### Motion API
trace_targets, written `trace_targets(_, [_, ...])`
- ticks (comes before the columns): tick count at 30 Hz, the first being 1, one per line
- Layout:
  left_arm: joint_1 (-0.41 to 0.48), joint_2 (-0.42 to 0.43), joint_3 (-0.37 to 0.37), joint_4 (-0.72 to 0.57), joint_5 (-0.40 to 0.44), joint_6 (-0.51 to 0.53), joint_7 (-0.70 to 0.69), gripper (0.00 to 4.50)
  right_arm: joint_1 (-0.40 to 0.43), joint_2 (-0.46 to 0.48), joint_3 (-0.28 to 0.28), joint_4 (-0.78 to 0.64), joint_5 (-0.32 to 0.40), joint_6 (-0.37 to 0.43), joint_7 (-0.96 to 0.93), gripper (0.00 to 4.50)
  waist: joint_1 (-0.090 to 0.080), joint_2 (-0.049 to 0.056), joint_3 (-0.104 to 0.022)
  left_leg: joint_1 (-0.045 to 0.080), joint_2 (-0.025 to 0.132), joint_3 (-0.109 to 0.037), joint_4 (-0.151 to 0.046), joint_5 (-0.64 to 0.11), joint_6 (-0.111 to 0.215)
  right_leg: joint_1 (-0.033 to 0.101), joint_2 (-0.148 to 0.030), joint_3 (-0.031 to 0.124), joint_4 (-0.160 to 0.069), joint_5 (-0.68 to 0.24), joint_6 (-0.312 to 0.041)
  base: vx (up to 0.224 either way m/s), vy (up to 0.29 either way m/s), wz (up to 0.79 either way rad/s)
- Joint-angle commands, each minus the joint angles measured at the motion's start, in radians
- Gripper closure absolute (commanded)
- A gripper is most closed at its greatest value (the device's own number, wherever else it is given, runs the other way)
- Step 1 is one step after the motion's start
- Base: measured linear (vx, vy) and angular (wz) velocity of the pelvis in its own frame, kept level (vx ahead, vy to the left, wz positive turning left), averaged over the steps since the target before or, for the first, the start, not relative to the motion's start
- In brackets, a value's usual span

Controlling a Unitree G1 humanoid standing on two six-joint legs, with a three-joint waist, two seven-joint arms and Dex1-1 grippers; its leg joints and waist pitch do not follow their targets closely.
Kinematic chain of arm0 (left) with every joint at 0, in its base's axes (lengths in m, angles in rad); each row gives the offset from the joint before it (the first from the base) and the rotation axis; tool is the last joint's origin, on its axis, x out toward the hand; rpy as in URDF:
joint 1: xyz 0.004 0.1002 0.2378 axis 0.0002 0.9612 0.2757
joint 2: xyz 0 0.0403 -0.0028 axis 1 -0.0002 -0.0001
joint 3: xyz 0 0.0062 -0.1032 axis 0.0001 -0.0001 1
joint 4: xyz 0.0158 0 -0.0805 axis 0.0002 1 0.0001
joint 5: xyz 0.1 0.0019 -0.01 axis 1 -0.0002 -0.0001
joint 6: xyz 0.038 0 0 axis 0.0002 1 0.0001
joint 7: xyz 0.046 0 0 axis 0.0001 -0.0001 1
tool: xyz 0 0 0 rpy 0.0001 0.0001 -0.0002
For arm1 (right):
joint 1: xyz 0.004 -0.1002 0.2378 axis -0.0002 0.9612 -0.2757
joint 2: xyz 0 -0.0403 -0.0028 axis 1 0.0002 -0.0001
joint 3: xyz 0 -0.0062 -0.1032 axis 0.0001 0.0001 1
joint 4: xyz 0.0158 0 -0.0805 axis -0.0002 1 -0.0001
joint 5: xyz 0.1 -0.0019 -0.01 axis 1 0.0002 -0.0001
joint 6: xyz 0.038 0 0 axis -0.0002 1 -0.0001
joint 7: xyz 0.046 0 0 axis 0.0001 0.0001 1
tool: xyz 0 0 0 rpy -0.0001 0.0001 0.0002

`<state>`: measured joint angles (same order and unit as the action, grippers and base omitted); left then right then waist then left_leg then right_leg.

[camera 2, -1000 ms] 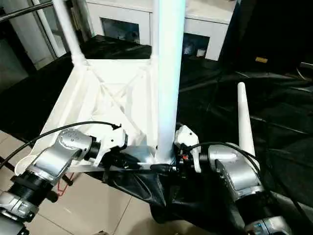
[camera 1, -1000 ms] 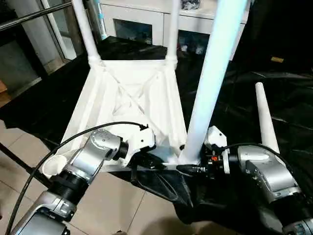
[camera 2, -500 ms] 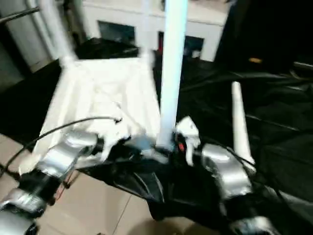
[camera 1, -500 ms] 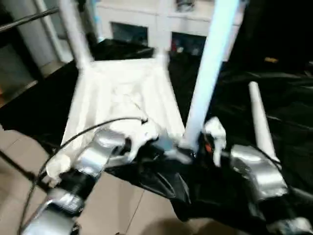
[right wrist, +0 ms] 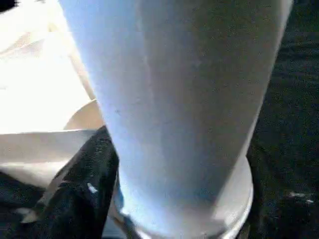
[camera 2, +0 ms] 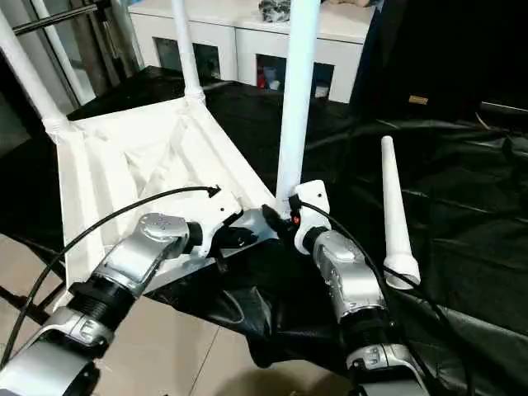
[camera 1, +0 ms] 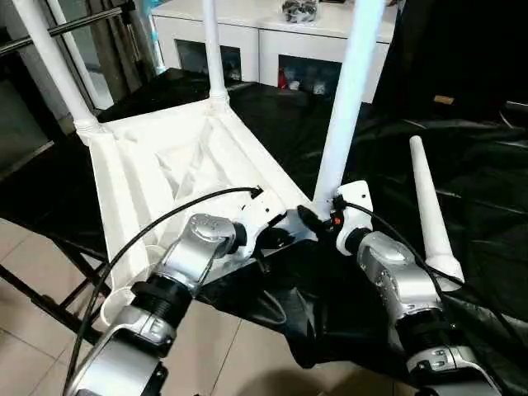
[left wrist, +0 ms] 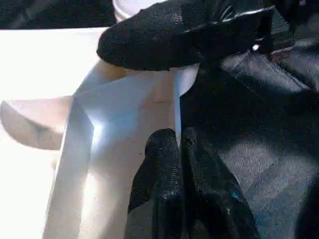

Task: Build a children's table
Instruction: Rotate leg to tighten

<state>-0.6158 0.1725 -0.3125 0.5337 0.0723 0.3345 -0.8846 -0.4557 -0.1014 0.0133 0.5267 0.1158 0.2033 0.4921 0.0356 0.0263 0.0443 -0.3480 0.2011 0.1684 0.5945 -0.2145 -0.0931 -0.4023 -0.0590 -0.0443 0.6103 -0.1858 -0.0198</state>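
White plastic tabletop [camera 1: 165, 165] upside down w/ three legs up, left pincer [left wrist: 177, 144] closed on rim, right pincer [camera 1: 318, 216] round near leg [camera 1: 342, 107].

Both silver forearms reaching forward, converging. Left gripper [left wrist: 175, 149] pinching fingers tight together. Right gripper [camera 1: 318, 216] angling inward toward left one, fingers spreading apart, wrists nearly meeting.

tabletop [camera 1: 165, 165]: white, underside up | three legs [camera 1: 351, 91] upright | fourth leg [camera 1: 429, 206] lying beside
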Motion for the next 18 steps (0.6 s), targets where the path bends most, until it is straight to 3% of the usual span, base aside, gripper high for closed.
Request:
trace_targets(1, [0.008,-0.012,-0.047,-0.047,-0.026,-0.050,-0.073,4.50,0.020,0.015,0.086,0.014,0.010,0.013,0.086,0.79,0.007,0.002,-0.053,-0.010,0.019,-0.007,-0.076,-0.175,0.037,0.055,-0.071,0.040,-0.087,-0.235,-0.195,0.000,0.000,0.00])
trace_targets(5, [0.034,0.014,-0.051,-0.083,-0.044,-0.091,-0.143,4.50,0.034,-0.041,0.108,-0.033,0.021,-0.019,0.211,0.71,0.011,0.004,-0.057,-0.011,0.023,-0.005,-0.071,-0.128,0.058,0.060,-0.070,0.039,-0.074,-0.114,-0.234,0.000,0.000,0.00])
trace_targets(7, [0.059,0.055,-0.070,-0.128,-0.066,-0.101,-0.232,4.50,0.058,-0.114,0.134,-0.100,0.051,-0.020,0.363,0.71,0.017,0.002,-0.060,-0.011,0.025,-0.005,-0.069,-0.111,0.074,0.064,-0.070,0.038,-0.066,-0.070,-0.247,0.000,0.000,0.00])
trace_targets(9, [0.066,0.073,-0.077,-0.141,-0.073,-0.094,-0.260,4.50,0.072,-0.148,0.146,-0.139,0.071,0.005,0.436,0.71,0.023,0.005,-0.060,-0.008,0.027,0.000,-0.065,-0.088,0.095,0.058,-0.069,0.040,-0.060,-0.006,-0.267,0.000,0.000,0.00])
trace_targets(14, [0.077,0.116,-0.091,-0.151,-0.075,-0.118,-0.331,4.50,0.116,-0.258,0.211,-0.236,0.098,0.061,0.632,0.71,0.040,0.002,-0.056,-0.005,0.029,0.002,-0.065,-0.100,0.096,0.060,-0.070,0.039,-0.064,-0.048,-0.262,0.000,0.000,0.00])
trace_targets(18, [0.090,0.156,-0.097,-0.182,-0.090,-0.127,-0.407,4.50,0.138,-0.311,0.242,-0.284,0.110,0.081,0.715,0.86,0.051,0.000,-0.054,-0.004,0.031,0.001,-0.068,-0.122,0.078,0.059,-0.072,0.040,-0.069,-0.127,-0.235,0.000,0.000,0.00])
